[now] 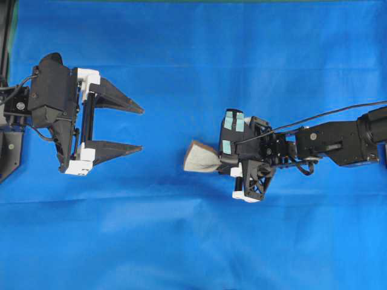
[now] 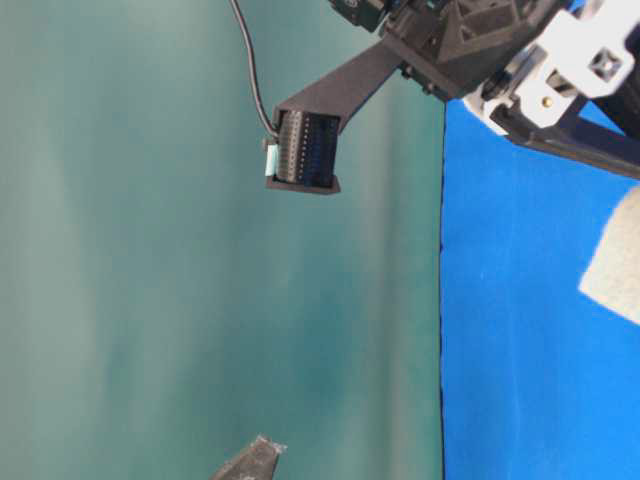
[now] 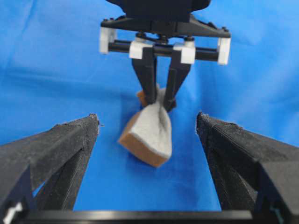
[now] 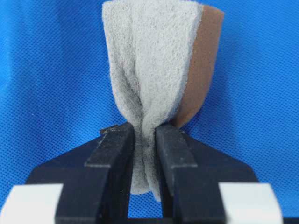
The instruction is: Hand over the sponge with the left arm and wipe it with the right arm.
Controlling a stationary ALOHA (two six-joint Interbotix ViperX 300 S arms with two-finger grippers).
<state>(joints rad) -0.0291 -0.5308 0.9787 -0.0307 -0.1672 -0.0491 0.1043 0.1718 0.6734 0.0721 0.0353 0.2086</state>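
Sponge: I see the small soft pad, grey-white scouring face over an orange-brown foam layer [image 4: 154, 74], pinched at one end between the right gripper's fingers and held against the blue cloth.
Sponge axis: in my overhead view its long axis runs left-right; the free end points left, toward the left arm, and the pinched end is creased and narrowed.
Sponge faces: from the right wrist camera the grey face is toward me and the brown layer shows along the right edge.
Right gripper: the black gripper with pale teal patches [image 1: 225, 162] has its jaws clamped on the sponge, the fingers [image 4: 112, 149] nearly together with the pad squeezed between them.
Left gripper: the plain black gripper with white brackets [image 1: 140, 128] has its jaws wide apart and holds nothing; it faces the sponge's free end, near but not touching.
Surface: wrinkled blue cloth [image 1: 193, 241] covers the table under both arms.
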